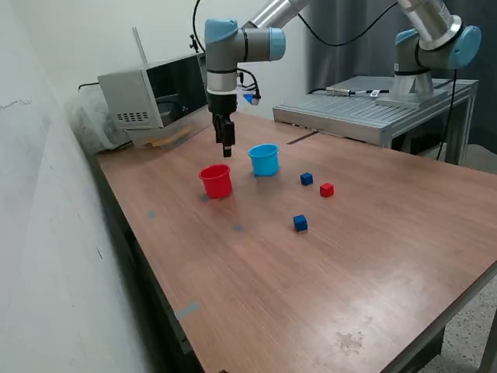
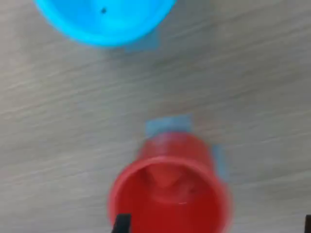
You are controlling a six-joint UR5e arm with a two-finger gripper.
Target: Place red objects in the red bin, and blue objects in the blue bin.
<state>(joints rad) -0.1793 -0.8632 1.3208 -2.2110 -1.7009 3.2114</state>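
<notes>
The red bin stands on the wooden table, and the light blue bin stands just to its right in the exterior view. My gripper hangs a little above and behind the red bin. In the wrist view the red bin lies right below my gripper, whose fingertips stand wide apart and empty. A blurred reddish shape shows inside the bin; I cannot tell what it is. One red cube and two blue cubes lie on the table. The blue bin looks empty.
A microwave and a plastic bag stand at the table's back on the exterior view's left. A second arm's base sits on a grey metal table behind. Blue tape patches mark the wood by the red bin.
</notes>
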